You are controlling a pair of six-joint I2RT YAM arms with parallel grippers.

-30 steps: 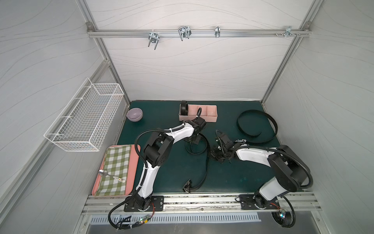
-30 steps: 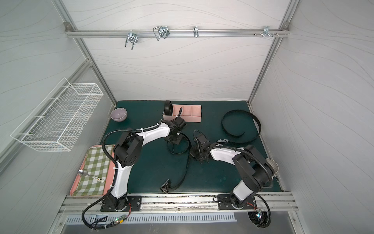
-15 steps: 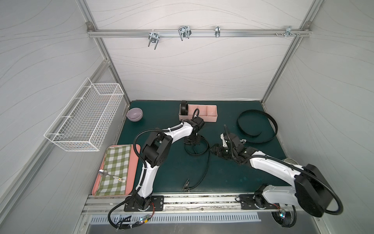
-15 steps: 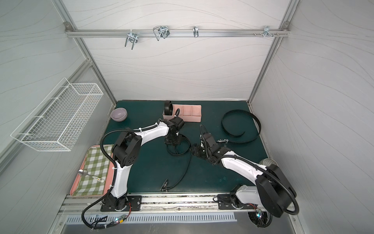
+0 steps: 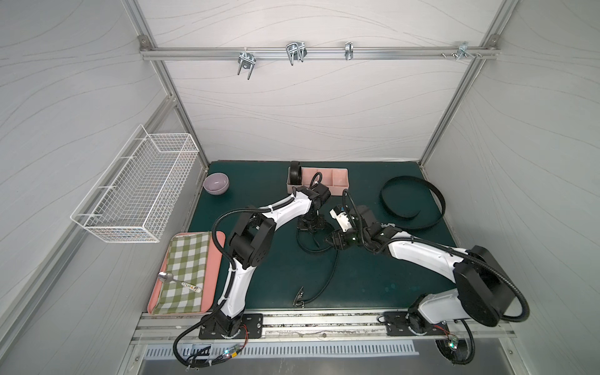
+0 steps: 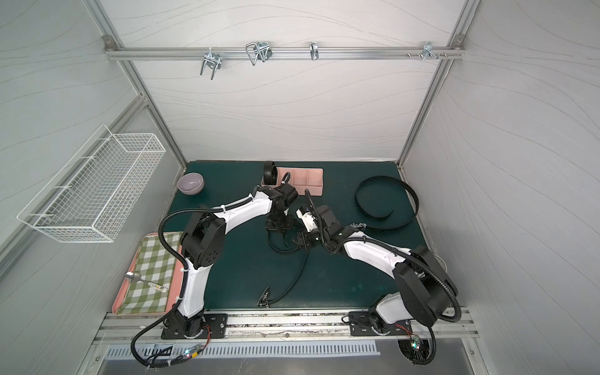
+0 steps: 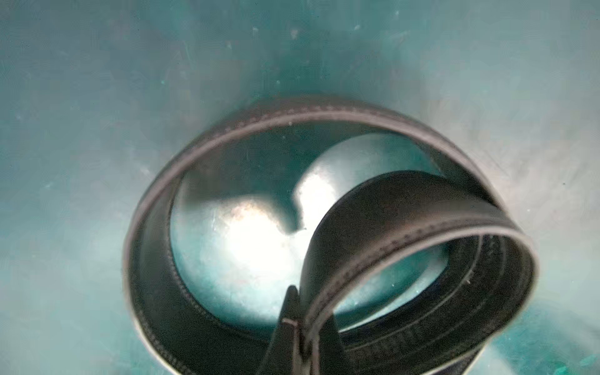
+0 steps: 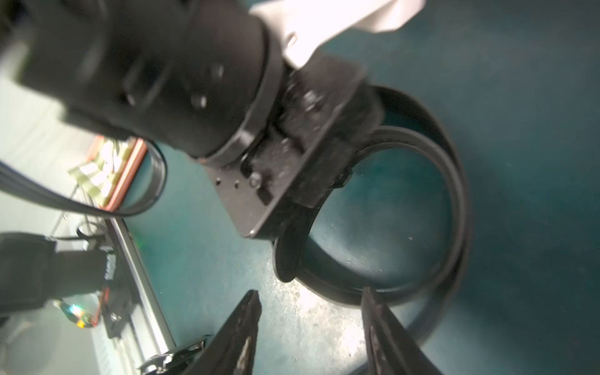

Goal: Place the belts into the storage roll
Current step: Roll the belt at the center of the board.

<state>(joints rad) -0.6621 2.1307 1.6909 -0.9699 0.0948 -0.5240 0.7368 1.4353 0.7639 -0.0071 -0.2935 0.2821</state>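
The left end effector (image 5: 312, 230) pinches shut on the inner end of the belt (image 7: 324, 112), apparently anchoring the loose coil on the tabletop (image 5: 253, 185) so the right end effector (image 8: 310, 297), jaws apart beside it, can wind it tighter for the roll (image 5: 337, 186) behind, whose end compartment holds one.

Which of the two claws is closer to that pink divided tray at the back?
Left. The left gripper sits just in front of the tray; the right gripper is farther forward.
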